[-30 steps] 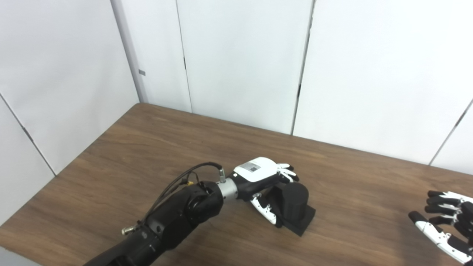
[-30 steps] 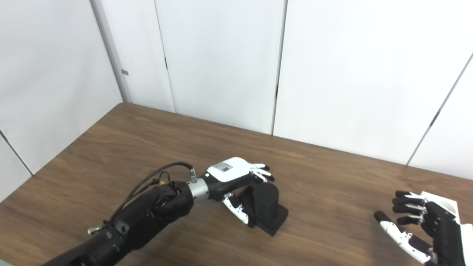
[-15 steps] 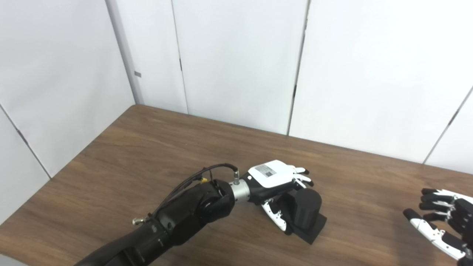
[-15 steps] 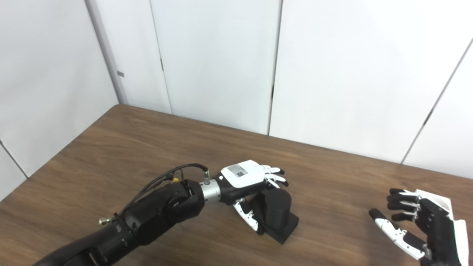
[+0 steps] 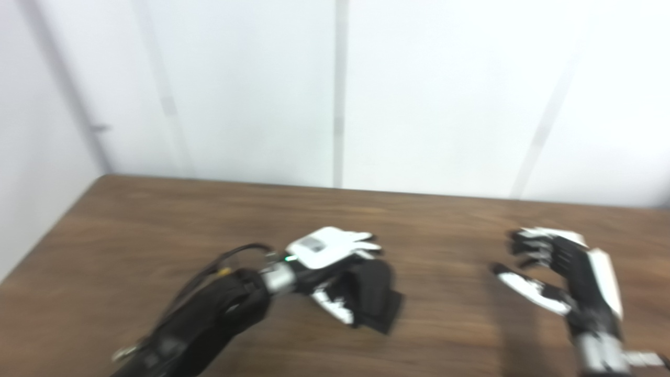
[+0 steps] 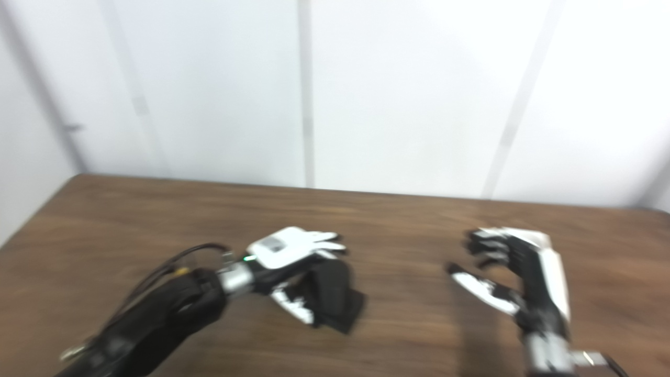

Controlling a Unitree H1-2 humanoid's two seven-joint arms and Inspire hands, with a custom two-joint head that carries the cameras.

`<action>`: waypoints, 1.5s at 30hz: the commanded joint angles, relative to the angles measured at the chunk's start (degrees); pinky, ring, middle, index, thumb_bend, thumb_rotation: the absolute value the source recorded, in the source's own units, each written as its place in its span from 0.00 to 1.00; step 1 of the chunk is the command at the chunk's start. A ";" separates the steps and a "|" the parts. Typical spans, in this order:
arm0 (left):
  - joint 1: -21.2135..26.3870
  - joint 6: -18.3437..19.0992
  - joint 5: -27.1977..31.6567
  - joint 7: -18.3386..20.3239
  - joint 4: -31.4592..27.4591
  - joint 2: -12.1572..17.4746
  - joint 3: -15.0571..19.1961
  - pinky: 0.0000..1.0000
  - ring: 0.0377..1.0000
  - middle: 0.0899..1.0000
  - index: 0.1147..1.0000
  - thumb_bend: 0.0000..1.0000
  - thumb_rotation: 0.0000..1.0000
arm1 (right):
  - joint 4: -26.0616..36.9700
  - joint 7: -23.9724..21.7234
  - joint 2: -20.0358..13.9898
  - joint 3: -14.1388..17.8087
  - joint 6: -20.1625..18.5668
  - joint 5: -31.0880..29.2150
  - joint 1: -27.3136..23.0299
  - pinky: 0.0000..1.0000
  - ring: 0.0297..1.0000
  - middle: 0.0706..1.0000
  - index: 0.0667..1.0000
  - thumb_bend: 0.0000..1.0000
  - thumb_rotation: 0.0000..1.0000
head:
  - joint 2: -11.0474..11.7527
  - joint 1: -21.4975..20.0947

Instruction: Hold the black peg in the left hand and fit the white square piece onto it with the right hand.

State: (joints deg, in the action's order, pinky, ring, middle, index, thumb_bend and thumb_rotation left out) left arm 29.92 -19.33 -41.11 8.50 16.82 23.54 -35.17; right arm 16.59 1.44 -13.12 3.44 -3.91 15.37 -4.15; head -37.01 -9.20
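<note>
The black peg (image 5: pixel 372 287), a thick cylinder on a square base, stands on the brown table (image 5: pixel 157 220) near the middle. My left hand (image 5: pixel 325 248) is shut on it, fingers lying over its top and far side and the thumb (image 5: pixel 330 310) pressed against its near side. My right hand (image 5: pixel 568 275) hovers to the right of the peg, well apart from it, open with fingers spread and nothing in it. The white square piece shows partly behind my right hand in both views. Both pictures are blurred.
White wall panels (image 5: pixel 335 89) rise behind the table's far edge. The table's left edge (image 5: pixel 49 225) runs diagonally at the left. Bare wood lies between the two hands and in front of them.
The camera has swung right and the picture has blurred. My right hand has come further into view, higher and nearer the peg. My left hand stays around the peg.
</note>
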 commanded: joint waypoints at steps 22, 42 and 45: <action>-4.40 -7.58 -0.88 -2.81 5.65 6.15 -3.78 0.83 0.90 0.81 0.42 0.52 0.06 | -5.42 -13.67 -21.68 -3.56 -6.53 19.30 -16.57 0.56 0.72 0.80 0.71 0.63 0.13 | 5.18 -17.65; -4.10 -7.58 0.99 -4.32 5.40 7.64 -5.54 0.82 0.88 0.80 0.42 0.52 0.06 | -19.50 -31.63 -31.61 -10.65 -10.82 18.79 -27.95 0.84 0.97 0.99 0.95 0.91 0.31 | 5.03 -18.02; -4.36 -7.57 0.64 -4.59 5.17 7.62 -5.46 0.81 0.87 0.80 0.42 0.52 0.06 | -20.71 -33.60 -31.93 -11.42 -12.55 18.86 -29.24 0.82 0.99 1.00 0.99 0.96 0.30 | 5.04 -18.15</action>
State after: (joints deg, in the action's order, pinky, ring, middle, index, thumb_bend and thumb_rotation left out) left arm 28.69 -26.51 -36.53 0.34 19.92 28.23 -38.07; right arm -4.60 -31.68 -43.13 -8.63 -15.52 34.21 -30.19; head -31.90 -27.33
